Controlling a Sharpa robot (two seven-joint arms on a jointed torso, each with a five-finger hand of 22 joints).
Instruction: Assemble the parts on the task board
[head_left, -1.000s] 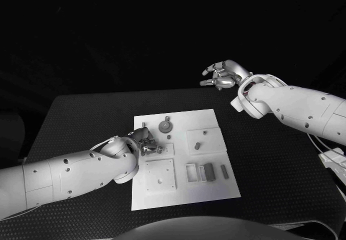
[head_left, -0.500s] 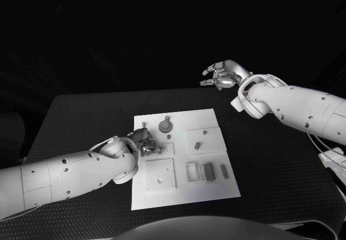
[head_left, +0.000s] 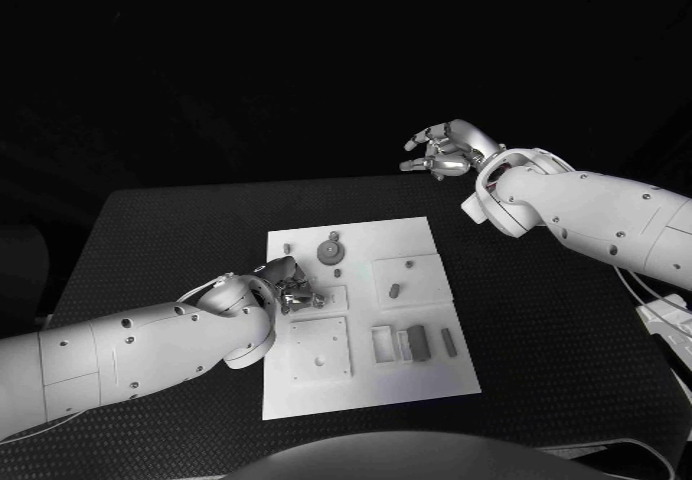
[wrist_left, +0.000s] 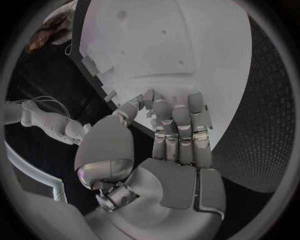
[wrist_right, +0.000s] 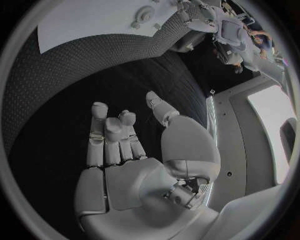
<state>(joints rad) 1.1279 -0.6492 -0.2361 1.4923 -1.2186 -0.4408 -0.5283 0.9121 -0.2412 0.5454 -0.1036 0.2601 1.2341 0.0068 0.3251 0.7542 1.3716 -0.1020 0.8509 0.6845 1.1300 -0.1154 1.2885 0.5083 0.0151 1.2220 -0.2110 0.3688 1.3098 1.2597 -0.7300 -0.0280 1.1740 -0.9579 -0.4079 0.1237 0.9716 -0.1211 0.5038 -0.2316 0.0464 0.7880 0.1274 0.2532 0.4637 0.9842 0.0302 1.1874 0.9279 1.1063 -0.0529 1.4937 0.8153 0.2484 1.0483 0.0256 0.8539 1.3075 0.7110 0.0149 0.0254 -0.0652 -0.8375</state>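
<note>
White rectangular task board mid black table, small grey parts on it. Left hand over board's left side, fingers bunched; grasp undeterminable. Right hand raised beyond table's far edge, fingers loosely curled, holding nothing.

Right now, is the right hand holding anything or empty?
Empty. The right hand is raised beyond the table's far edge, well away from the task board; its wrist view shows loosely curled fingers with nothing between them.

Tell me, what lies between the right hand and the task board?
Only bare black table lies between the right hand and the task board, in the head view.
</note>
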